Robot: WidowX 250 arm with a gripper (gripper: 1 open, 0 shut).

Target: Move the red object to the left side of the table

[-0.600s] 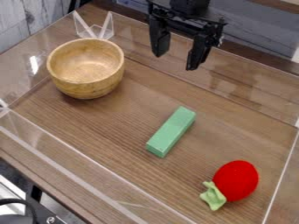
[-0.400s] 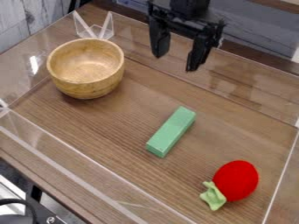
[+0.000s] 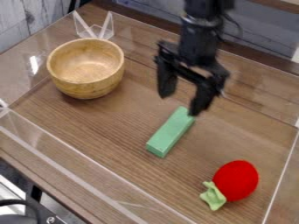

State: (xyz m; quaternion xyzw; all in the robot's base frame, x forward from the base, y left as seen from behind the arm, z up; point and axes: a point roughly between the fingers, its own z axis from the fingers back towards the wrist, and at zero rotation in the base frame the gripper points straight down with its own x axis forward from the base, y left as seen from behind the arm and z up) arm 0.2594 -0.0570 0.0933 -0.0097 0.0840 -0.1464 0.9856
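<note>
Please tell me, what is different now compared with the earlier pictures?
The gripper moved from the back of the table toward the camera and lower, now above the far end of the green block. Its jaws stayed open and empty. The red object, the block and the bowl did not move.
</note>
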